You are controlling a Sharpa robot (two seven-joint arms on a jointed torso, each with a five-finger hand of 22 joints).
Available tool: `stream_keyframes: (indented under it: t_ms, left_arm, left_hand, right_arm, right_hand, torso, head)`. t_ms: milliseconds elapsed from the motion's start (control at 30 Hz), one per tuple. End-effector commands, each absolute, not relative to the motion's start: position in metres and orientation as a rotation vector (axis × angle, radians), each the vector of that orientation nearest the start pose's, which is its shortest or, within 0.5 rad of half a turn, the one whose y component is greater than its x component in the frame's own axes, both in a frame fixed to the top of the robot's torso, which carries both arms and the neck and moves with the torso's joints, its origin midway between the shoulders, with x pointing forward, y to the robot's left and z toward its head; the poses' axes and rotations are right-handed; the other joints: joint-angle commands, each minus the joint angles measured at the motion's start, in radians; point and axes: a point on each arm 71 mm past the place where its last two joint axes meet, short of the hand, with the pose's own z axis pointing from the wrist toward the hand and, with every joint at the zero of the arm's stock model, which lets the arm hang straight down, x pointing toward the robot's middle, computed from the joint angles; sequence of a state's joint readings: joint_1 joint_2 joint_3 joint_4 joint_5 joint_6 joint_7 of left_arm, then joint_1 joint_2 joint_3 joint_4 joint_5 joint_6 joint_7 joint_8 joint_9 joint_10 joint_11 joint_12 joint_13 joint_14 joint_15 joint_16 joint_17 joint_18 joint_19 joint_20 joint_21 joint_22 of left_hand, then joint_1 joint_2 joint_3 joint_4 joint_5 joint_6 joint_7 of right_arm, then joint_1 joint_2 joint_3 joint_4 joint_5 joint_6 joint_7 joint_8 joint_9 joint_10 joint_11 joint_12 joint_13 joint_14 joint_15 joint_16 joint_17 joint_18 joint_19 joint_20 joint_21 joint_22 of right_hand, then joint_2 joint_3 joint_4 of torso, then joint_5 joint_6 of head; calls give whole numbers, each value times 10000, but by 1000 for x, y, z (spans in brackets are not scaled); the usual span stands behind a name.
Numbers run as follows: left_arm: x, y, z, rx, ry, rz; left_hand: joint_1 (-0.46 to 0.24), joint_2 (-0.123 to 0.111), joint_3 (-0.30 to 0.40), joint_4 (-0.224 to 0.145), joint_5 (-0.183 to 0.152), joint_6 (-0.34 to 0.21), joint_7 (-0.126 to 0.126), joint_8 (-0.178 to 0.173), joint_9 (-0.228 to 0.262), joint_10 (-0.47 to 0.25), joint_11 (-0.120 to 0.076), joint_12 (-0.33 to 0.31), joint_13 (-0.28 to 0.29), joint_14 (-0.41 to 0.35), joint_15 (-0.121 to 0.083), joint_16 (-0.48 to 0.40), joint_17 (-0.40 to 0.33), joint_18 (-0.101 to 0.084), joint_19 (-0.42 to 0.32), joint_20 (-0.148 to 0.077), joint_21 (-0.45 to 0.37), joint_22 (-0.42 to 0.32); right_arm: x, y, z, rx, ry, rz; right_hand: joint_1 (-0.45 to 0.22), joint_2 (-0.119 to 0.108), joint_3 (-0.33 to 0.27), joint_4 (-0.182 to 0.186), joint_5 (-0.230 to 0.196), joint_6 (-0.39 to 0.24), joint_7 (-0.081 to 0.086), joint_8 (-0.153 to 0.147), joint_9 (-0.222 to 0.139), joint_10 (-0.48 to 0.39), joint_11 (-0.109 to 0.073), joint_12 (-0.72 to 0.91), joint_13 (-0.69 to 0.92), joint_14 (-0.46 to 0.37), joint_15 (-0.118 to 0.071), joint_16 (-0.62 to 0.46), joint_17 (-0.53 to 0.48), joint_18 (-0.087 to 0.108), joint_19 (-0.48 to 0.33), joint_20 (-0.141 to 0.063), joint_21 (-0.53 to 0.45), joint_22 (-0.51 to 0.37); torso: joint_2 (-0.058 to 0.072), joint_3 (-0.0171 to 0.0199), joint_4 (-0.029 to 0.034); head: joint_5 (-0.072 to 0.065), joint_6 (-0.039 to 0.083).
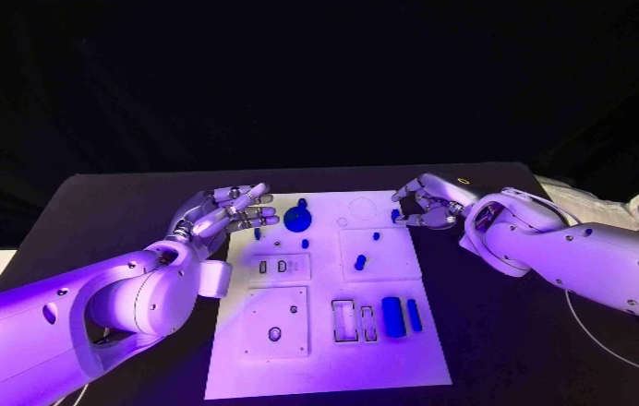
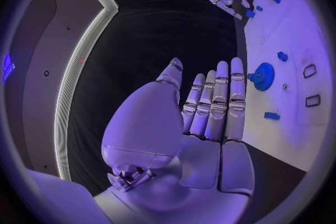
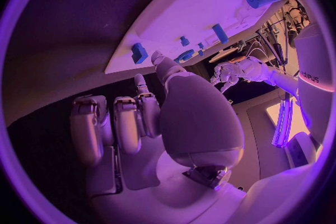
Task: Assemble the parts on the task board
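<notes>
The white task board (image 1: 319, 351) lies in the middle of the table. On its far part sit a blue gear (image 1: 297, 218) and several small blue parts, one of them (image 1: 395, 214) at the far right edge. Two long blue parts (image 1: 394, 315) lie near the slots at the front right. My left hand (image 1: 234, 210) hovers at the board's far left corner, fingers straight and holding nothing; the gear (image 2: 263, 76) lies just beyond its fingertips. My right hand (image 1: 424, 205) is at the far right edge, empty, its thumb (image 3: 168, 70) close to that edge part (image 3: 139, 52).
Empty recesses mark the board: two small slots (image 1: 271, 266) at mid-left, a square plate (image 1: 276, 321) at front left, a round outline (image 1: 362, 208) at the far right. Black table (image 1: 120, 212) surrounds the board. A white cable (image 1: 586, 332) runs at the right.
</notes>
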State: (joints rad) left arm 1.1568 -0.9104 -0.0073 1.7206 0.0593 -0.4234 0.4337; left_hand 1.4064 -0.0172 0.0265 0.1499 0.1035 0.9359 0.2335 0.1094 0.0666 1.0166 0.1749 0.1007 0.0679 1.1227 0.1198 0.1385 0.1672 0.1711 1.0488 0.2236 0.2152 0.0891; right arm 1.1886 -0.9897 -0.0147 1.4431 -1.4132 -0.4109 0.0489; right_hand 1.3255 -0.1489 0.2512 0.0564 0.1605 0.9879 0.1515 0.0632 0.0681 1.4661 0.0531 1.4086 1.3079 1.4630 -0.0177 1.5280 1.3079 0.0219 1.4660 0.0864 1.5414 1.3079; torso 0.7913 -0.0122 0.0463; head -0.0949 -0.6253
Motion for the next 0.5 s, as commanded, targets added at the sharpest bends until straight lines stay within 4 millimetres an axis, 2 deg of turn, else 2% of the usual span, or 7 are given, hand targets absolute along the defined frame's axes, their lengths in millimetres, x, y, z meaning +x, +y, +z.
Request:
stream_keyframes:
  t_ms: [33,333,500]
  left_arm:
    - [450,190,-169,-11884,13699,-16272]
    - [450,190,-170,-11903,13724,-16258]
    - [451,190,-170,-11904,13730,-16263]
  left_hand:
    - [-7,74,-32,-10,-29,-19,17,-46,-9,-8,32,-27,-14,10,30,-39,9,98,62,19,-39,-16]
    - [-7,74,-32,-10,-29,-19,17,-46,-9,-8,32,-27,-14,10,30,-39,9,98,62,19,-39,-16]
    - [-7,74,-32,-10,-29,-19,17,-46,-9,-8,32,-27,-14,10,30,-39,9,98,62,19,-39,-16]
  right_arm:
    - [492,-295,-178,-964,15749,5826]
    - [494,-297,-183,-924,15844,5765]
    - [496,-299,-184,-802,15895,5703]
  right_hand:
    - [67,-58,-18,-40,-51,-94,-6,-15,-12,258,91,-68,1538,848,68,9,1480,-14,528,101,-44,1719]
    - [82,-47,-19,-51,-46,-77,-9,-1,-7,273,90,-37,1559,852,68,16,1501,-15,530,103,-43,1724]
    - [113,62,4,-64,-28,0,-16,30,11,295,83,1,1589,857,65,26,1532,-18,538,105,-38,1740]
  torso:
    - [-1,2,2]
    - [-12,-9,13]
    - [-6,-15,23]
  head:
    - [-72,-26]
    - [-86,-74]
    - [-93,-78]
